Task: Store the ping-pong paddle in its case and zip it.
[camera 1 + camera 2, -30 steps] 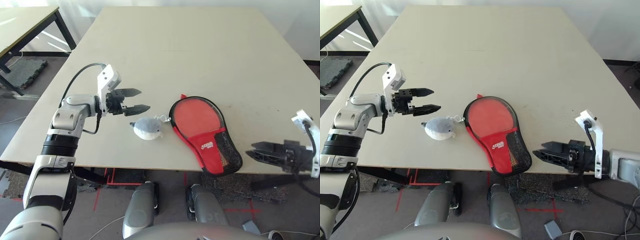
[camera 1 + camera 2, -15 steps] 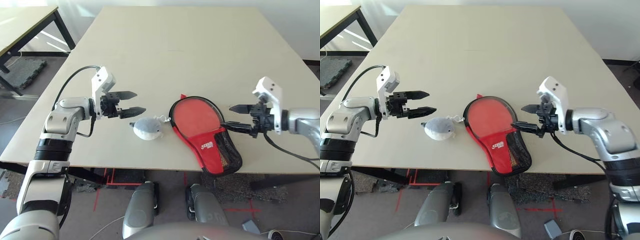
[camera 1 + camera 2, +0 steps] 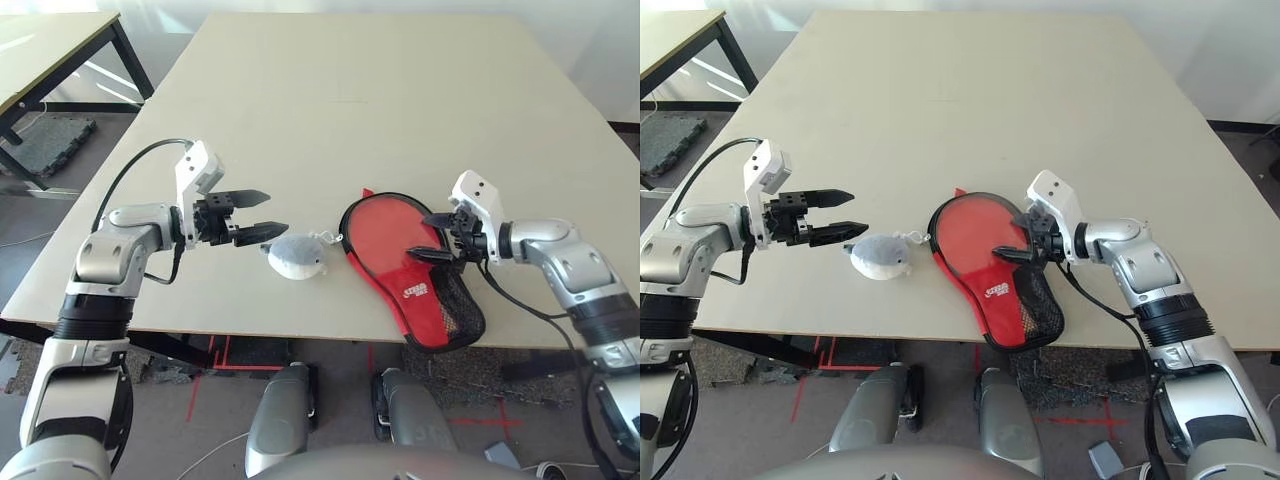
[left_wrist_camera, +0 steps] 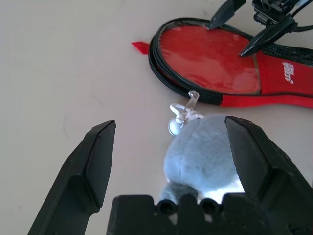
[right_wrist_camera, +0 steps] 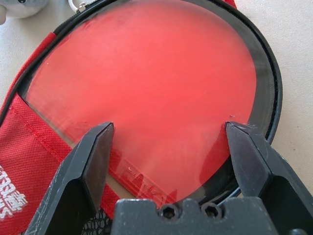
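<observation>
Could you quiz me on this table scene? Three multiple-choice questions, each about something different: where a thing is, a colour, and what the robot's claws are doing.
1. Where does the small grey plush toy lie?
A. Between the left gripper and the case
B. On top of the case
C. At the table's far edge

2. What colour is the round face seen through the case's clear window?
A. Blue
B. Red
C. Green

3. How do the right gripper's fingers stand?
A. Shut on the plush toy
B. Shut on the case
C. Open, over the case

Answers:
1 A, the plush toy sits on the table between them, its cord reaching toward the case.
2 B, the window shows red.
3 C, the right wrist view shows both fingers spread apart above the red face.
</observation>
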Robot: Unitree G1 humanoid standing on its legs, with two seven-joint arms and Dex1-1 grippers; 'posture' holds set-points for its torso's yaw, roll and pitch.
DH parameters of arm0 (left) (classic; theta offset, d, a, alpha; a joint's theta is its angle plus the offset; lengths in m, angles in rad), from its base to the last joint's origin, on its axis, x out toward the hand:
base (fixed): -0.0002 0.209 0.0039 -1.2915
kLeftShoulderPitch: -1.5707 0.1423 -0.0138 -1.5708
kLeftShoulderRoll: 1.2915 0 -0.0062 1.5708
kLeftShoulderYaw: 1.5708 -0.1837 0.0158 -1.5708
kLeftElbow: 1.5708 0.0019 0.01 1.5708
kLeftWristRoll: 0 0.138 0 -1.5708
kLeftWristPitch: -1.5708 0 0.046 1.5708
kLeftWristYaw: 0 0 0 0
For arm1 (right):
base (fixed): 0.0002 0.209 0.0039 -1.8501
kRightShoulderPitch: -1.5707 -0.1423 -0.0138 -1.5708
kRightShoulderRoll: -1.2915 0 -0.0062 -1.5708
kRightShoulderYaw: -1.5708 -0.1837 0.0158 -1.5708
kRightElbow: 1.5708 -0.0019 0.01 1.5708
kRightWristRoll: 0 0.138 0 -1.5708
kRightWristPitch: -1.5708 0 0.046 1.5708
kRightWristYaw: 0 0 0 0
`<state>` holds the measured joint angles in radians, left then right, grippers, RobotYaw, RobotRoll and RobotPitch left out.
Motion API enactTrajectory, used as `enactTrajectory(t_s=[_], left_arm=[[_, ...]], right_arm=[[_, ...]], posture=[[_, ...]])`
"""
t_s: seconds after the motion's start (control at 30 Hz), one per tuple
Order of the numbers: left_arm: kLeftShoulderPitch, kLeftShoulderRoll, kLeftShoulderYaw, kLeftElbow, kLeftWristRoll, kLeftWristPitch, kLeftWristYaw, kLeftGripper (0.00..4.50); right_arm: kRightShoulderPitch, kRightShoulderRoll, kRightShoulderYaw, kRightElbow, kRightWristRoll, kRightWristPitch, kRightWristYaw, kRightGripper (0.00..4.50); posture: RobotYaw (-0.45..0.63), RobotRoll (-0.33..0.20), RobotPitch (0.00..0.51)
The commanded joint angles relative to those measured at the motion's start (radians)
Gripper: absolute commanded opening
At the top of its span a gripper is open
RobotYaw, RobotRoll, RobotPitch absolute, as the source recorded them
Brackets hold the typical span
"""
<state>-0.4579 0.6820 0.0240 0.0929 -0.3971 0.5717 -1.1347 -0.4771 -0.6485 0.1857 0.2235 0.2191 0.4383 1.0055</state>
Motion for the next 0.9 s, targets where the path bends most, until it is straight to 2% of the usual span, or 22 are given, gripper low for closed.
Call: enactTrajectory(t_s=[0.03, 0.23, 0.43, 0.77, 0.87, 0.9], left_arm=[[0.014, 0.018, 0.011, -0.027, -0.019, 0.022, 0.005, 4.5], [0.032, 0.085, -0.013, -0.097, -0.086, 0.136, -0.067, 4.5], [0.056, 0.115, -0.069, -0.159, -0.078, 0.156, -0.088, 4.5], [0.053, 0.034, -0.18, -0.109, 0.05, 0.053, 0.024, 4.5], [0.033, 0.032, -0.226, -0.05, 0.111, -0.009, 0.021, 3.84], [0.023, 0.027, -0.234, -0.029, 0.125, -0.025, 0.023, 3.41]], right_arm=[[0.014, 0.01, 0.02, 0.038, -0.024, 0.012, 0.011, 4.49], [0.031, 0.009, 0.015, 0.032, -0.018, 0.041, 0.029, 4.49], [0.046, 0.01, 0.006, 0.009, -0.013, 0.059, 0.028, 4.49], [0.066, 0.027, -0.021, -0.019, -0.01, 0.079, 0.013, 4.49], [0.071, 0.038, -0.032, -0.029, 0.0, 0.093, 0.008, 4.5], [0.072, 0.04, -0.035, -0.033, 0.003, 0.097, 0.007, 4.5]], posture=[[0.19, 0.0, 0.103], [0.19, 0.0, 0.107], [0.18, 0.0, 0.116], [0.17, 0.0, 0.12], [0.16, 0.0, 0.121], [0.16, 0.0, 0.122]])
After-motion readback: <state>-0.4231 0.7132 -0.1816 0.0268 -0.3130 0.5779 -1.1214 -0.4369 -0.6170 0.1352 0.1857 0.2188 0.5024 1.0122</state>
